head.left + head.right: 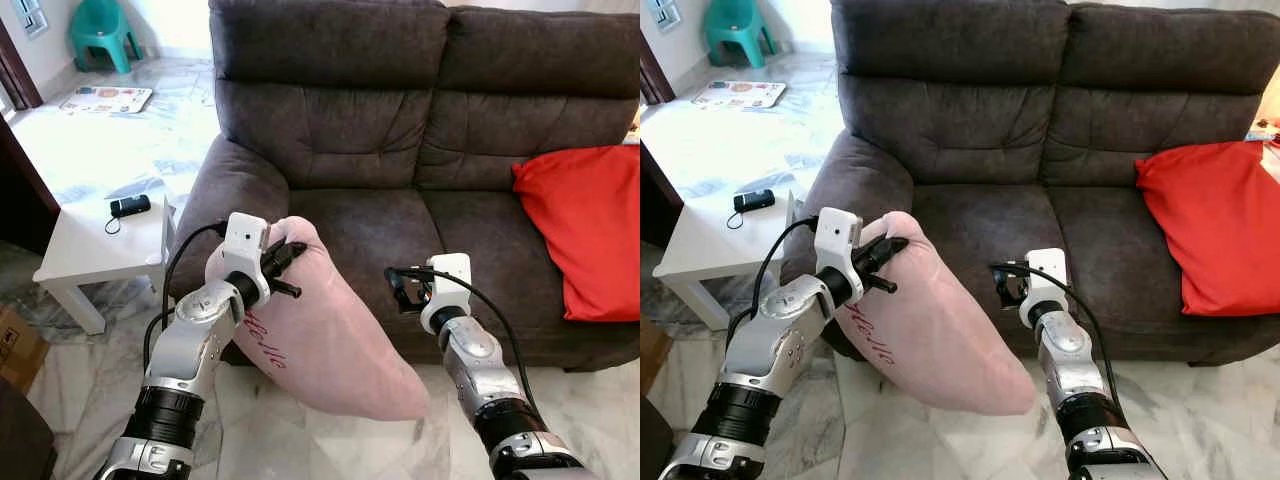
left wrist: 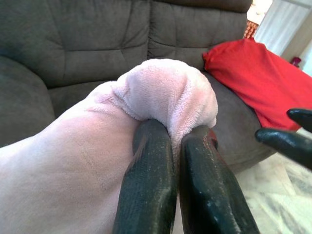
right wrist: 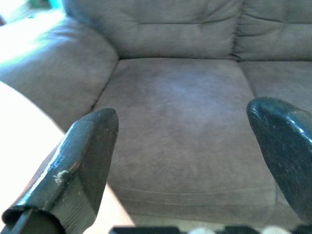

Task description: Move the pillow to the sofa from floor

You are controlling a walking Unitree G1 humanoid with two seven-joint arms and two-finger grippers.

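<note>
A pale pink plush pillow (image 1: 330,335) with red lettering hangs in the air in front of the dark brown sofa (image 1: 400,150). My left gripper (image 1: 283,262) is shut on its upper corner, and the pinched plush (image 2: 168,95) bulges over the two black fingers (image 2: 146,190). The pillow's lower end droops toward the marble floor before the sofa's left seat. To the pillow's right my right gripper (image 1: 402,287) is held open at seat height, and its fingers (image 3: 83,161) frame the bare left seat cushion (image 3: 180,112) with nothing between them.
A red cushion (image 1: 590,225) lies on the sofa's right seat. A white side table (image 1: 100,250) with a black device (image 1: 130,206) stands left of the sofa arm. A teal plastic chair (image 1: 100,30) and a floor mat (image 1: 105,98) are far back left.
</note>
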